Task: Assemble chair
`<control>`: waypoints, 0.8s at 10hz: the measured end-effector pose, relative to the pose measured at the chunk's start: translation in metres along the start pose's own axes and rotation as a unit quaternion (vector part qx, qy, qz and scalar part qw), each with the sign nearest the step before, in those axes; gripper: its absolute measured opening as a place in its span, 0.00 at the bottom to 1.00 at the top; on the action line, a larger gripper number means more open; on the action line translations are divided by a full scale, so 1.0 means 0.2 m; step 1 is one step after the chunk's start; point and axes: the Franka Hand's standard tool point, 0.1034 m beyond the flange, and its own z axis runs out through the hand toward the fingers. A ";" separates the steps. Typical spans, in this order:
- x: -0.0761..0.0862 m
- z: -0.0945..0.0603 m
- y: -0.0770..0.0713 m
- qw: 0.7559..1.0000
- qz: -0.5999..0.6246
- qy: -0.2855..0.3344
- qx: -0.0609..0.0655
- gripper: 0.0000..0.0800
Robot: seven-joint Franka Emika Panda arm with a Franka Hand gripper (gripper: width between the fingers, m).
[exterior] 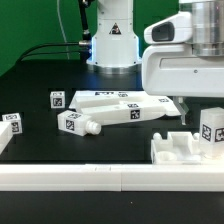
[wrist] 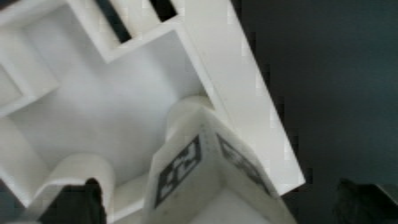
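White chair frame (wrist: pixel 89 120) close up, square tag (wrist: pixel 183 165) on it, dark table (wrist: pixel 329 80) beside

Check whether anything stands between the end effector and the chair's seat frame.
The tagged post does. The end effector is right above the seat frame, and its jaws are spread to either side of the frame's tagged post. The loose pegged bars lie apart from it, toward the exterior view's left.

Robotics lab, folks: a black bench (exterior: pixel 30 95), the robot base (exterior: pixel 112 45) at the far side, cables (exterior: pixel 50 47) trailing, tag-marked white parts (exterior: pixel 120 108) scattered.
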 end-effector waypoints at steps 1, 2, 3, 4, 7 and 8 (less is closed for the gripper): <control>0.00 0.00 0.01 0.999 -0.033 0.000 -0.001 0.81; 0.00 0.00 0.01 0.997 -0.080 0.000 -0.002 0.81; 0.00 -0.01 0.00 0.969 -0.247 0.007 -0.022 0.81; 0.01 -0.01 0.00 0.958 -0.285 0.008 -0.023 0.81; 0.01 -0.01 0.00 0.974 -0.225 0.008 -0.022 0.46; 0.01 0.00 0.00 0.980 -0.199 0.008 -0.022 0.46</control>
